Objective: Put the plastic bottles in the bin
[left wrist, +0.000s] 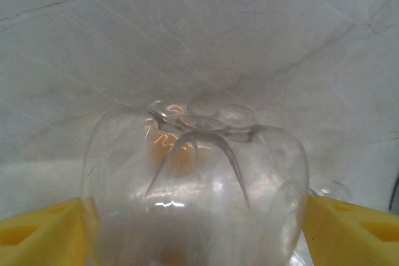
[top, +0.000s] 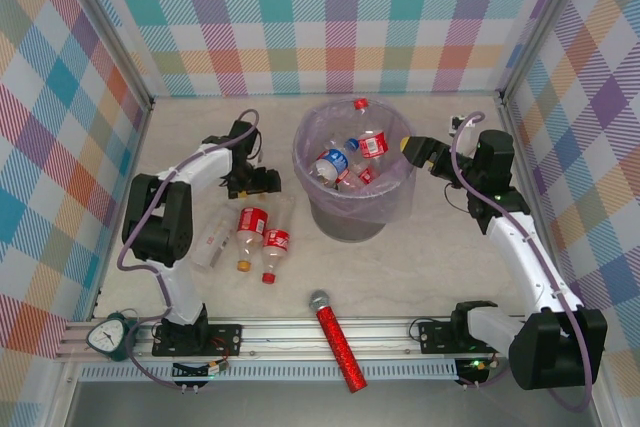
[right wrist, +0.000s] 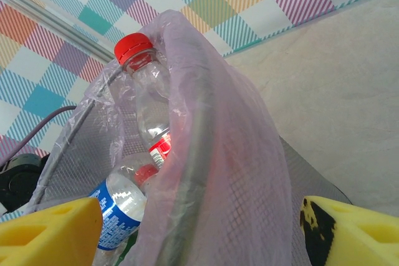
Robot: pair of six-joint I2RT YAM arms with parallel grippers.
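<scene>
Pastel checked walls [top: 340,17] close in a pale, marble-veined surface [top: 440,247]. On it the grey, lavender-lined bin [top: 350,222] stands just ahead of the right fingers [right wrist: 50,228], which are spread wide and hold nothing, and several plastic bottles [top: 372,143] lie inside it, beyond those fingers. The left fingers [left wrist: 37,236] flank the base of a clear bottle [left wrist: 193,185] lying on the surface, pressing it or not I cannot tell, with a red-capped bottle [top: 274,243] close beside them.
</scene>
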